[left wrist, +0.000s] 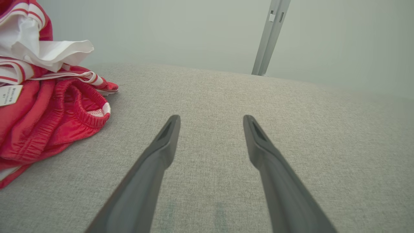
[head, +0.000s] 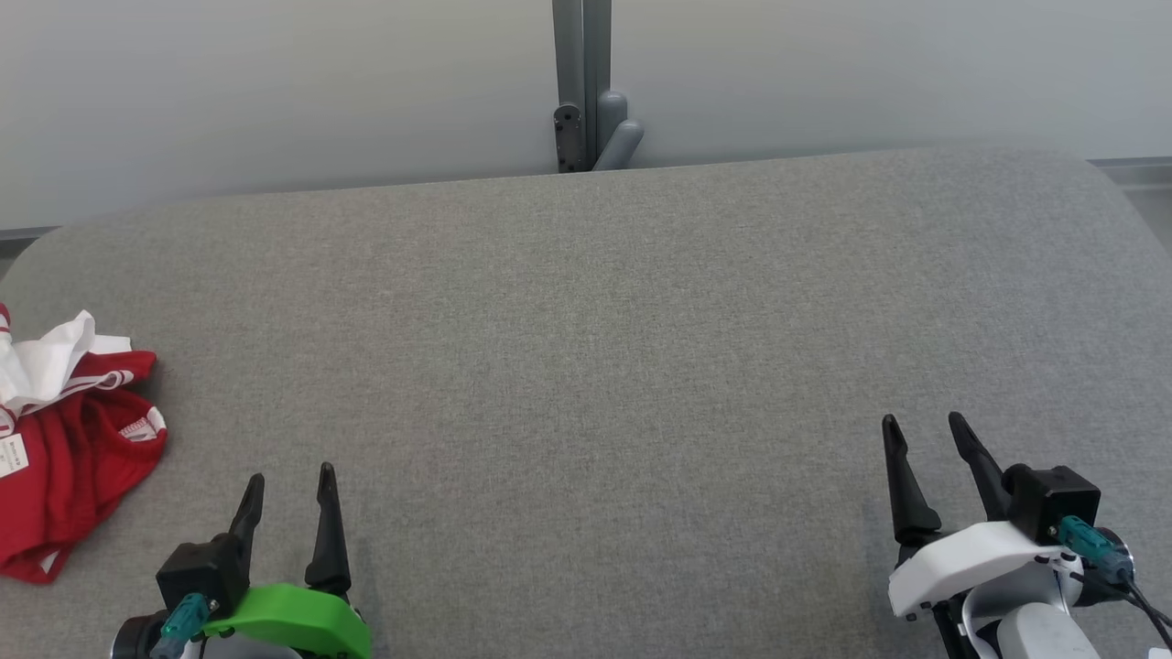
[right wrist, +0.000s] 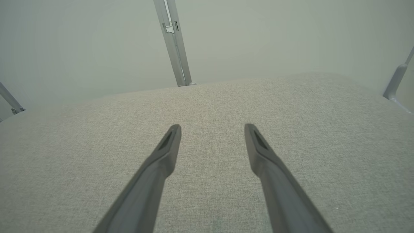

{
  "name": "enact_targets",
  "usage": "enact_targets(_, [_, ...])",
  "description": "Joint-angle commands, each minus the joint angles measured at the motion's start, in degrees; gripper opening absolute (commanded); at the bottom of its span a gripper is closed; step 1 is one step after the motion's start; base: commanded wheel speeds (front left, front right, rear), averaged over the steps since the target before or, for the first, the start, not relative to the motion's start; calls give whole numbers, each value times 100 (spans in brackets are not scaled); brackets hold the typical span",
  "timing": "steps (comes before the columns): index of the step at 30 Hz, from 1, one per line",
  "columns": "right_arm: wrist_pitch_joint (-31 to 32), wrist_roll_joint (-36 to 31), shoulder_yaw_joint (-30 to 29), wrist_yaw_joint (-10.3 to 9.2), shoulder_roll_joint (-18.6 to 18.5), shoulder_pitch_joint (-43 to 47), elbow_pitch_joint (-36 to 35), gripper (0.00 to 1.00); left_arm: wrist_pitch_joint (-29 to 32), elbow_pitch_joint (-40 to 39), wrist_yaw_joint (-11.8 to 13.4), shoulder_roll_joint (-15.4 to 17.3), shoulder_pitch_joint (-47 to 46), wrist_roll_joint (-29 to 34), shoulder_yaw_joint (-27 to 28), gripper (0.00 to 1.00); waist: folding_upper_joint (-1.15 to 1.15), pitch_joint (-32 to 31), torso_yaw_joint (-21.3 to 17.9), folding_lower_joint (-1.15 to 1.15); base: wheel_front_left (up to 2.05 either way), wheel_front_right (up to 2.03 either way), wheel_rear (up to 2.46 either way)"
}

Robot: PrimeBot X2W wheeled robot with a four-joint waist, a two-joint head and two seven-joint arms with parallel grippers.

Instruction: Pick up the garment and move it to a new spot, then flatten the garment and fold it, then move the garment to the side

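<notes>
A crumpled red garment (head: 73, 458) with white trim and a white lining lies bunched at the left edge of the grey fabric surface (head: 586, 366). In the left wrist view the garment (left wrist: 48, 106) fills the upper left, its elastic waistband facing me. My left gripper (head: 291, 476) hovers open just right of it, near the front edge, with nothing between its fingers (left wrist: 168, 136). Far to the right, my right gripper (head: 923, 423) also stands open and empty over bare fabric (right wrist: 212, 127).
A pale wall rises behind the surface, with a grey metal post (head: 582, 82) and bracket at the back middle. The surface's corners are rounded. Another grey bracket (right wrist: 396, 77) shows at the right edge in the right wrist view.
</notes>
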Motion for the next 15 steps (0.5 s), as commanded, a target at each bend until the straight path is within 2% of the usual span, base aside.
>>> enact_targets(1, [-65,-133,-6,2,-10,-76,-21,100,-42,10,13,42,64,135,29,100,0,3,-1,0,0,0,0])
enact_targets(9, [-143,-518,0,2,3,-23,-31,100,-134,42,38,44,79,441,0,100,0,34,64,0,0,0,0])
enact_targets(15, [-210,-789,53,2,8,-24,-55,100,-194,62,84,45,47,624,-41,100,0,100,282,0,0,0,0])
